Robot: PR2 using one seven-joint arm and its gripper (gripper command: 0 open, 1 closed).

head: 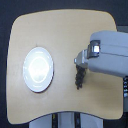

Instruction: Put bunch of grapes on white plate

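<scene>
The 1 visible arm, a bulky pale grey boxy forearm (109, 52), reaches in from the exterior view's right. Its light grey metal gripper (80, 71) points downward at the arm's lower-left end, fingers closed around a dark cluster hanging beneath it.

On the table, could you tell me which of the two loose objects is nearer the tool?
The bunch of grapes: dark and small, it sits directly at the tool, whereas the white plate lies well apart, toward the exterior view's left.
</scene>
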